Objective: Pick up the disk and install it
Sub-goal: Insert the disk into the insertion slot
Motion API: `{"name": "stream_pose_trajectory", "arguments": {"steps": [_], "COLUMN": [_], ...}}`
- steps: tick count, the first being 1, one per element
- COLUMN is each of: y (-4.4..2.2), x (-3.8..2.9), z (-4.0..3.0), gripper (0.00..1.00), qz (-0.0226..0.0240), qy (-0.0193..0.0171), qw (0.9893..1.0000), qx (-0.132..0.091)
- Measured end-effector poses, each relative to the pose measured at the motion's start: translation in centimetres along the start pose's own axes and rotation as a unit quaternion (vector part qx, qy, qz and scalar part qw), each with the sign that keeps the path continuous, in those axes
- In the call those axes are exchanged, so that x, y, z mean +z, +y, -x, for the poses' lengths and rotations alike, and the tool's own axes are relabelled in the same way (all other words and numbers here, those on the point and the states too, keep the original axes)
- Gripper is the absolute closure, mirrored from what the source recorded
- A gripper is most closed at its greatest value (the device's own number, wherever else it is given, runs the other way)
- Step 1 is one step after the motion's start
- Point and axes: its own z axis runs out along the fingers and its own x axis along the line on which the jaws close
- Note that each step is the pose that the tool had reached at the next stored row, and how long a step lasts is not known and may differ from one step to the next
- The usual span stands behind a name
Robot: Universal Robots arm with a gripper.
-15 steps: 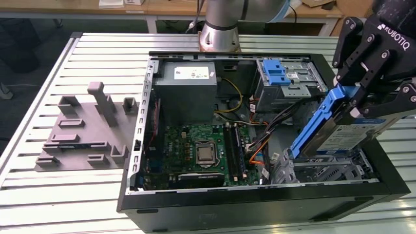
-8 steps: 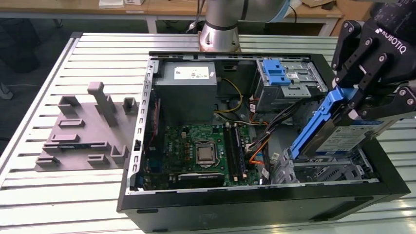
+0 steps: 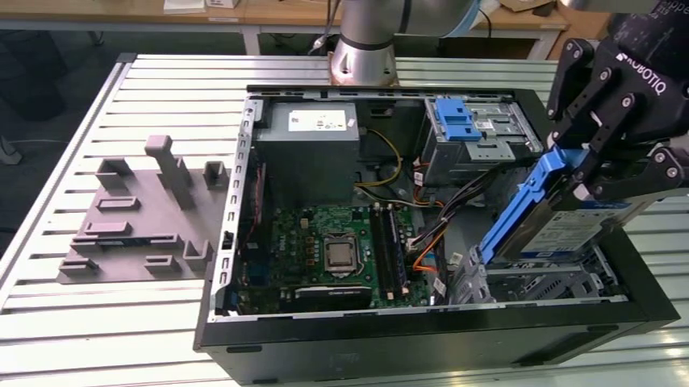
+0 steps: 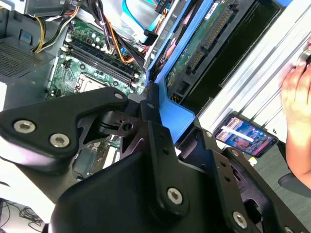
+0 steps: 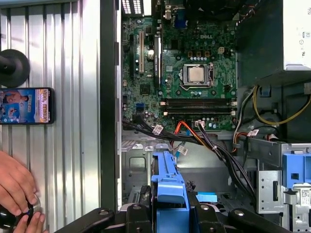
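disk (image 5: 168,194) cut off (lower end), hand (image 5: 14,189) cropped

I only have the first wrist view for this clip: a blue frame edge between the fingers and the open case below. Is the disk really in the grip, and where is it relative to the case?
Observer: Yes. In the exterior view the gripper is shut on the disk, pinching its blue frame, with the disk tilted on edge.
Operator: Is it seated yet?
Observer: No. Its lower end is at the bay in the case corner at the exterior view's right, and most of it is above the case wall.
Operator: Which face is toward the motherboard?
Observer: I cannot tell; the second wrist view shows the disk's green circuit-board underside.
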Motion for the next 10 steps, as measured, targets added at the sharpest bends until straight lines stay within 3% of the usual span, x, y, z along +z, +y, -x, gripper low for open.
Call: {"name": "stream_pose_trajectory", "arguments": {"steps": [10], "y": [-0.01], "x": [0.45], "z": [-0.01], "gripper": [0.64], "qz": [0.0000], "qy": [-0.0001], "qw": [1.0000], "qx": [0.000]}}
